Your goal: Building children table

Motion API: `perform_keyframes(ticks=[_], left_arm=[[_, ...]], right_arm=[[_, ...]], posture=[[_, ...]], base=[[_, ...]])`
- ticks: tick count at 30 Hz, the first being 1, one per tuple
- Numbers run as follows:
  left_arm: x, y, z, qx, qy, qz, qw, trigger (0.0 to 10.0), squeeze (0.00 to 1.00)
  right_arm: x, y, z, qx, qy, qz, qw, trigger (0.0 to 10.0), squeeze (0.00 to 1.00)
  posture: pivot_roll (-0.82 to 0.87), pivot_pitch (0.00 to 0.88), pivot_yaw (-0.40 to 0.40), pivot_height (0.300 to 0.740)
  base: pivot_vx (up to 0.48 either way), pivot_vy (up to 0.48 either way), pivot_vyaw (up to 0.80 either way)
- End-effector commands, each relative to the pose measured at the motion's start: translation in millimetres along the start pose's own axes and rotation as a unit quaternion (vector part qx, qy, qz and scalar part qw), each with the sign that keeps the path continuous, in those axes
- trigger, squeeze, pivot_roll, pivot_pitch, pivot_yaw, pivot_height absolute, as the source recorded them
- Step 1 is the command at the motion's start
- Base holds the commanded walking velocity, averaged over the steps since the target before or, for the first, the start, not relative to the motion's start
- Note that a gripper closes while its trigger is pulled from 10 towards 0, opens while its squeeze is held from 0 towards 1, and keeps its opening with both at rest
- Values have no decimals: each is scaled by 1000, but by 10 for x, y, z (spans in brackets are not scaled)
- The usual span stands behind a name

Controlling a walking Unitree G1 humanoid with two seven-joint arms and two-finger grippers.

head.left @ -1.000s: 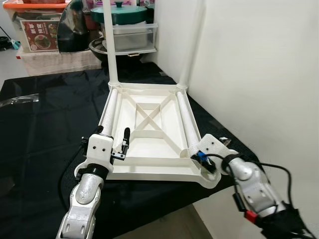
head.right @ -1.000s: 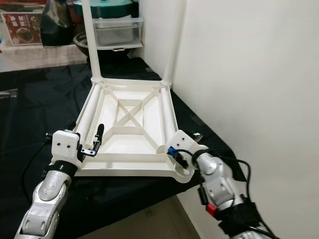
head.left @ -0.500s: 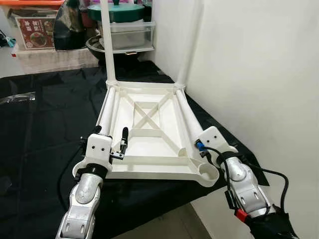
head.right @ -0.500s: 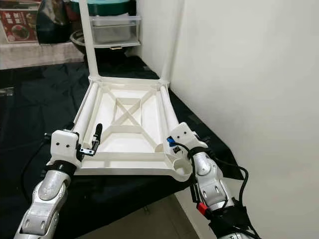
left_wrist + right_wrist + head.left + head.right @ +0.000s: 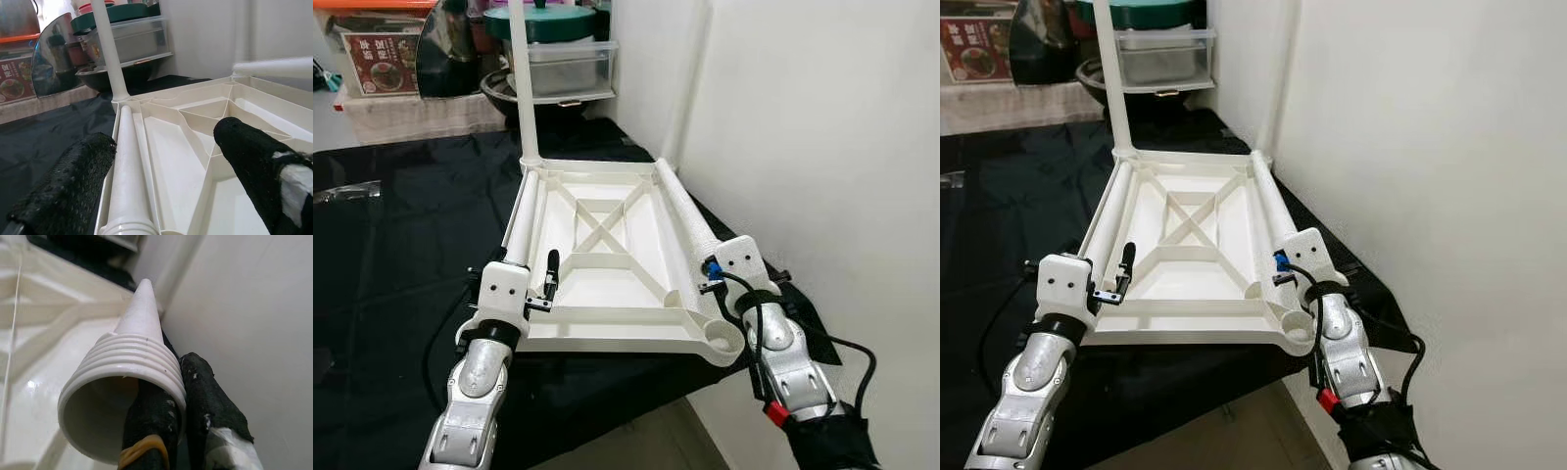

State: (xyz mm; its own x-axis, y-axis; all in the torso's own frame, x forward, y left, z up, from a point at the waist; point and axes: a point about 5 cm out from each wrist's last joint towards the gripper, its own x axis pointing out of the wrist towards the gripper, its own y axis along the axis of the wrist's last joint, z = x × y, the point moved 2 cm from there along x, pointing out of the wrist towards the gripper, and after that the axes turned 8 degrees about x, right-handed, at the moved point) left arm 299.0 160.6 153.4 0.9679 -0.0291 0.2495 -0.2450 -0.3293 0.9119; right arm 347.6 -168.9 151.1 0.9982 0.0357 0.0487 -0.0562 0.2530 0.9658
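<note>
A black cloth (image 5: 401, 245) covers the table across the left and middle of the head views, with a white wall (image 5: 822, 127) filling the right side. In the centre of the frame lies the white plastic tabletop (image 5: 607, 264), upside down on the cloth, its ribbed underside and crossed braces facing up. At its far left corner one leg (image 5: 524, 88) stands upright in its socket; another upright leg (image 5: 690, 88) rises at the far right corner against the wall. A loose leg (image 5: 521, 230) lies along the tabletop's left rail. In the upper left of the frame, boxes, a green-lidded pot (image 5: 548, 22) and a clear container (image 5: 570, 67) are stacked behind the table.

The right gripper (image 5: 168, 431), lower right of centre, is clamped on the threaded open end of a fourth leg (image 5: 690, 215): one finger sits inside the hollow mouth, the other outside the rim. That leg slants up along the right rail.

The left gripper (image 5: 546, 279), lower left of centre, hovers with its fingers (image 5: 73, 181) spread apart on either side of the loose leg, gripping nothing.
</note>
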Motion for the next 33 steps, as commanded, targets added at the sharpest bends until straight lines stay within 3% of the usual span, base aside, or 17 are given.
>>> perform_keyframes(ticks=[1, 5, 6, 10, 11, 15, 16, 18, 19, 20, 21, 22, 24, 25, 26, 29, 33], left_arm=[[0, -47, -17, 8, 0, -12, 1000, 10000, 0], [20, -66, -54, -29, 11, -22, 999, 10000, 0], [32, -68, -78, -68, 18, -27, 997, 10000, 0], [70, 18, -84, -284, 4, -26, 958, 10000, 0], [70, 18, -84, -284, 4, -26, 958, 10000, 0], [58, 164, -11, -373, -41, -2, 927, 10000, 0], [31, 248, 13, -422, -62, 16, 904, 10000, 0], [31, 248, 13, -422, -62, 16, 904, 10000, 0], [3, 332, 19, -464, -80, 35, 881, 10000, 0], [3, 332, 19, -464, -80, 35, 881, 10000, 0], [-20, 418, 10, -501, -96, 54, 858, 10000, 0], [-20, 418, 10, -501, -96, 54, 858, 10000, 0], [-26, 493, -48, -544, -107, 74, 829, 10000, 0], [-21, 494, -68, -551, -109, 76, 824, 10000, 0], [-21, 494, -68, -551, -109, 76, 824, 10000, 0], [-22, 484, -75, -574, -118, 71, 807, 10000, 0], [-26, 505, -63, -578, -127, 74, 802, 10000, 0]], right_arm=[[-4, 75, 62, 18, -10, 24, 1000, 0, 0], [-21, 302, -7, 79, 63, 81, 992, 0, 0], [-41, 374, -15, 116, 91, 96, 984, 0, 0], [-130, 493, -33, 217, 168, 119, 954, 0, 0], [-130, 493, -33, 217, 168, 119, 954, 0, 0], [-178, 497, -126, 277, 211, 113, 930, 0, 0], [-198, 460, -184, 302, 228, 105, 920, 0, 0], [-198, 460, -184, 302, 228, 105, 920, 0, 0], [-220, 416, -240, 324, 246, 96, 909, 0, 0], [-220, 416, -240, 324, 246, 96, 909, 0, 0], [-253, 356, -307, 339, 267, 81, 899, 0, 0], [-253, 356, -307, 339, 267, 81, 899, 0, 0], [-351, 279, -400, 366, 313, 59, 875, 0, 0], [-416, 263, -434, 377, 341, 50, 859, 0, 0], [-416, 263, -434, 377, 341, 50, 859, 0, 0], [-587, 239, -481, 403, 410, 27, 818, 0, 0], [-626, 204, -493, 399, 424, 17, 813, 0, 0]], posture=[[7, 0, -89, 740], [1, 0, -78, 740], [-2, 0, -77, 740], [1, 0, -80, 740], [1, 0, -80, 740], [4, 0, -83, 740], [13, 0, -86, 740], [13, 0, -86, 740], [13, 0, -86, 740], [13, 0, -86, 740], [17, 0, -89, 740], [17, 0, -89, 740], [17, 0, -91, 740], [17, 0, -91, 740], [17, 0, -91, 740], [13, 0, -92, 740], [13, 0, -92, 740]], base=[[0, 0, 0], [0, 0, 0], [0, 0, 0], [0, 0, 0], [0, 0, 0], [0, 0, 0], [0, 0, 0], [0, 0, 0], [0, 0, 0], [0, 0, 0], [0, 0, 0], [0, 0, 0], [0, 0, 0], [0, 0, 0], [0, 0, 0], [0, 0, 0], [0, 0, 0]])
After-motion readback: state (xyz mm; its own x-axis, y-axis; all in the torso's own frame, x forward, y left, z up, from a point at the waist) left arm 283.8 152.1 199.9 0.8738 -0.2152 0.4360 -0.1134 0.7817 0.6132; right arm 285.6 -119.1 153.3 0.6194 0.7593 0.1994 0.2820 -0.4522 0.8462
